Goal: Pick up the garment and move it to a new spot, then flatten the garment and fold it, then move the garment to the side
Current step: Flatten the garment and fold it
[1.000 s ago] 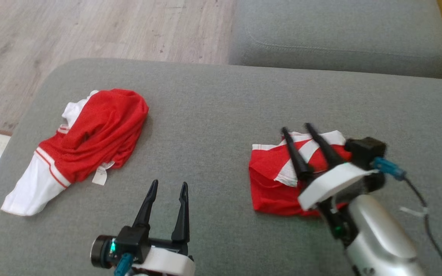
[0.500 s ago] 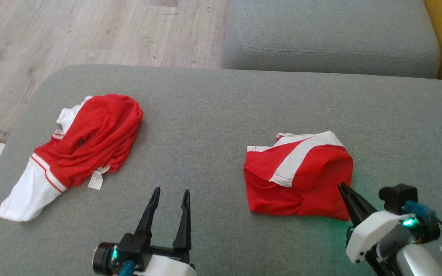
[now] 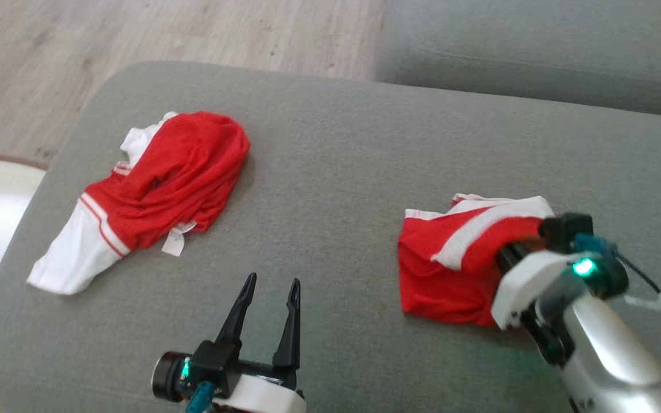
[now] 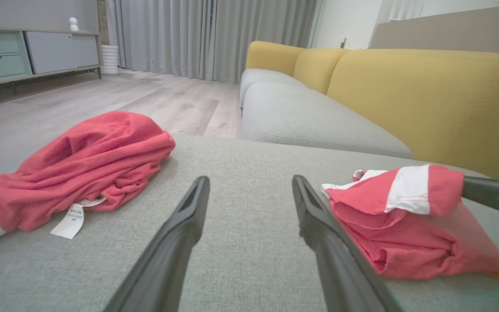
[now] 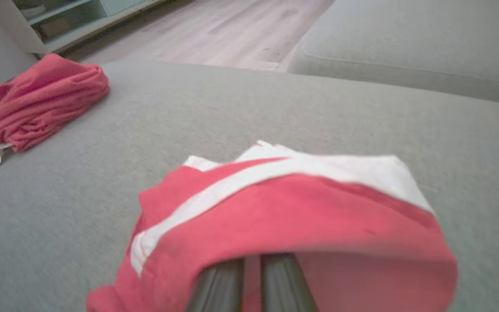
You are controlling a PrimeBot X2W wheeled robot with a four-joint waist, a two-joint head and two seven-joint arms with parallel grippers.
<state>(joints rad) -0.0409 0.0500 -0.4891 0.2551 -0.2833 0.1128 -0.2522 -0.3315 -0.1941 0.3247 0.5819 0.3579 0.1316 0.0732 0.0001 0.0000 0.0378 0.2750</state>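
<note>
Showing in L wrist view, not head view: yellow upholstered sofa back, grey pleated curtains, pale cabinet w/ drawers. Surface: grey woven-fabric cushion; pale wood-plank floor upper left of head frame. On cushion: folded red-and-white cloth garment right of centre, crumpled red-and-white cloth garment at left. Arms: right gripper clenched, fingers tucked under the folded piece's edge, red strip pinched betw. them; left gripper spread wide, holding nothing, bottom centre.
</note>
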